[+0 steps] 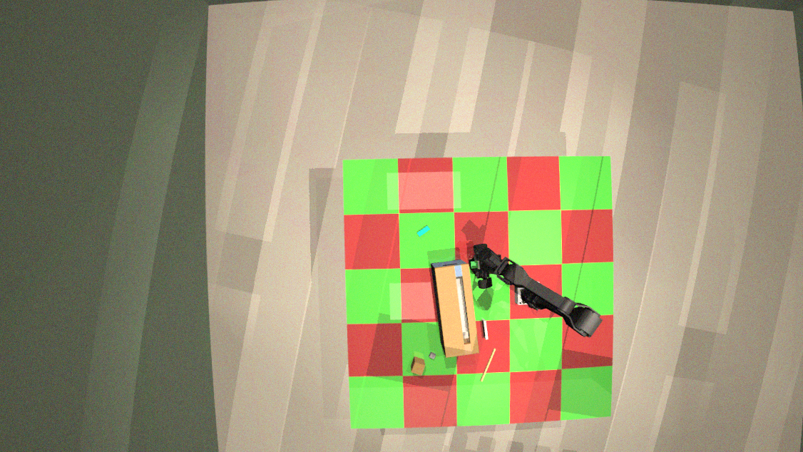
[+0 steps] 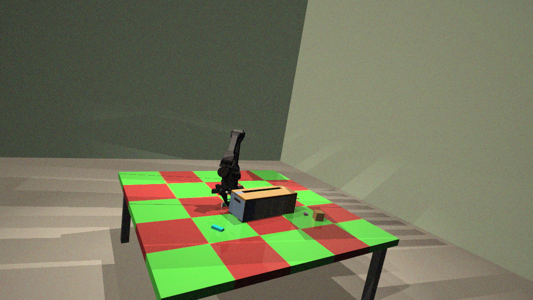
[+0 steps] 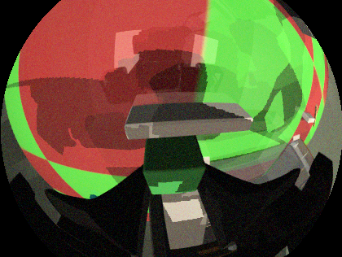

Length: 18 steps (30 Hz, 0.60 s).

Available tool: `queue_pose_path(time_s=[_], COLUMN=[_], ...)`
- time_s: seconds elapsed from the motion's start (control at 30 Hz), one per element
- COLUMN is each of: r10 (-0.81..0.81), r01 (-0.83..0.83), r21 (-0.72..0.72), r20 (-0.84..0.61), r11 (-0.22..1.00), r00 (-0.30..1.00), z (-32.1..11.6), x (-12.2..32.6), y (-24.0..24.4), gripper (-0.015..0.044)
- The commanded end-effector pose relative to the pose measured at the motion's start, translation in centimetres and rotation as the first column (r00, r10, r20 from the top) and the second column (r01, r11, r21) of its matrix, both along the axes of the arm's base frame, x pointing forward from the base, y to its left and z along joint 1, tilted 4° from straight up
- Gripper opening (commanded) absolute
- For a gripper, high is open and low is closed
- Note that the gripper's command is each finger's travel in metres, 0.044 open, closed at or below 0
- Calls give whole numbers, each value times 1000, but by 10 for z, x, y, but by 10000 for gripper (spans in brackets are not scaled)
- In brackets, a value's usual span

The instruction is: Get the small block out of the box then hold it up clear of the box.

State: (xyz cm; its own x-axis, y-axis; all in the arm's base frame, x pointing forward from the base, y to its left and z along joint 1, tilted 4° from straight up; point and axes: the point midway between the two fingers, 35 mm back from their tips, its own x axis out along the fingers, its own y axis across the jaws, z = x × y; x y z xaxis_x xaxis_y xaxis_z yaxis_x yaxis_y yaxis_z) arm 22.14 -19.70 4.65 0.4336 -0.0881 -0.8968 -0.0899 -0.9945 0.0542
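The long box (image 1: 449,314) (image 2: 269,209) has a tan slotted top and a blue-grey end. The small green block (image 3: 175,163) is outside it, beside the blue-grey end. My gripper (image 3: 171,166) (image 1: 474,264) (image 2: 225,203) is low over the table beside that end, with its dark fingers shut on the green block's two sides. A pale grey bar (image 3: 187,127) lies just beyond the block in the wrist view, very close to it. Whether the block touches the table is hidden. The top and exterior views show the block only partly.
A cyan block (image 1: 423,230) (image 2: 217,227) lies off the blue-grey end. A brown cube (image 1: 417,366) (image 2: 318,215) and a small grey cube (image 1: 431,356) (image 2: 306,214) are near the far end. A white bar (image 1: 485,329) and a thin yellow stick (image 1: 487,364) lie on the arm's side.
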Motion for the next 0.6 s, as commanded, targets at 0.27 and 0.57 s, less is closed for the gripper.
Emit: queue_pose_path(time_s=[0.27, 0.57], r10=[-46, -287], r01=[46, 288], r21=[-22, -29], r20=[7, 34], r11=[999, 957], r00=[999, 957], z=[52, 93], x=[-3, -12], y=[3, 16], gripper=[0, 0])
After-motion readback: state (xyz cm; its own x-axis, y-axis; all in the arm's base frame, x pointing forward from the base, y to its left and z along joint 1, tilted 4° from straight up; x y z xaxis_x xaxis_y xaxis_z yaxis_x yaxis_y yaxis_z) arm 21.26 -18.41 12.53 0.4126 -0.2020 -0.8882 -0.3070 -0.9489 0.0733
